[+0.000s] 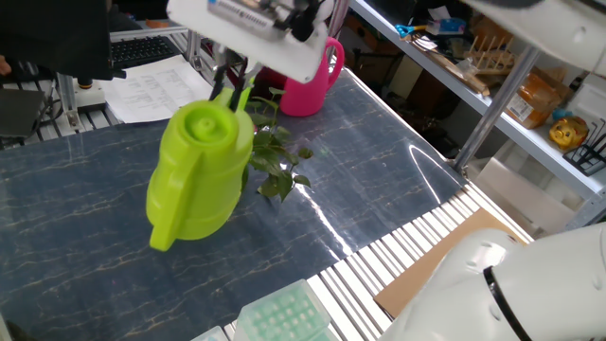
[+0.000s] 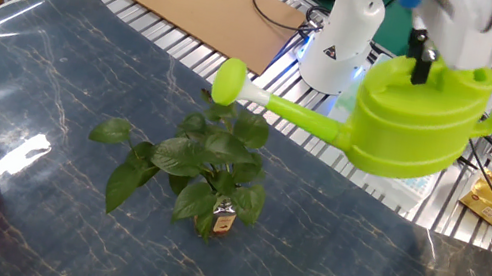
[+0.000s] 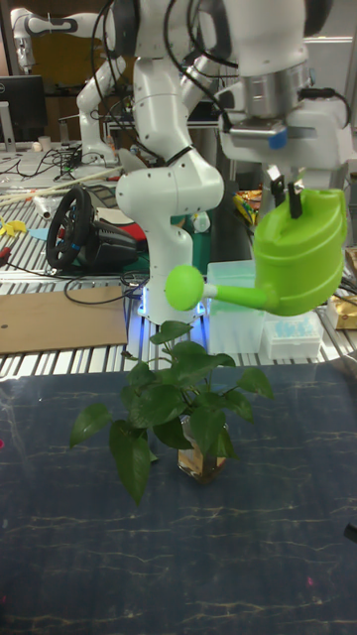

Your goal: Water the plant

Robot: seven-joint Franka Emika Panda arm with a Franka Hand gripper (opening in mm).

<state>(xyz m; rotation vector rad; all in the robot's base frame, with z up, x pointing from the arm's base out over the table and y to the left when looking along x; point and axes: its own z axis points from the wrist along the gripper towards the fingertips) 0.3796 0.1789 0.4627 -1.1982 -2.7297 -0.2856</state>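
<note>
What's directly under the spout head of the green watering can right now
The plant's top leaves sit just below the green watering can's round spout head, with its little bottle lower on the table. Whether water is coming out cannot be seen.

Glossy white rounded arm [image 3: 169, 189], grey wrist band, black cables, dark jaws.

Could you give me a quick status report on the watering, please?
Pincer shut on lime green watering can, held in the air. Spout rose above the plant, can near level. Nothing between spout and leaves.
</note>
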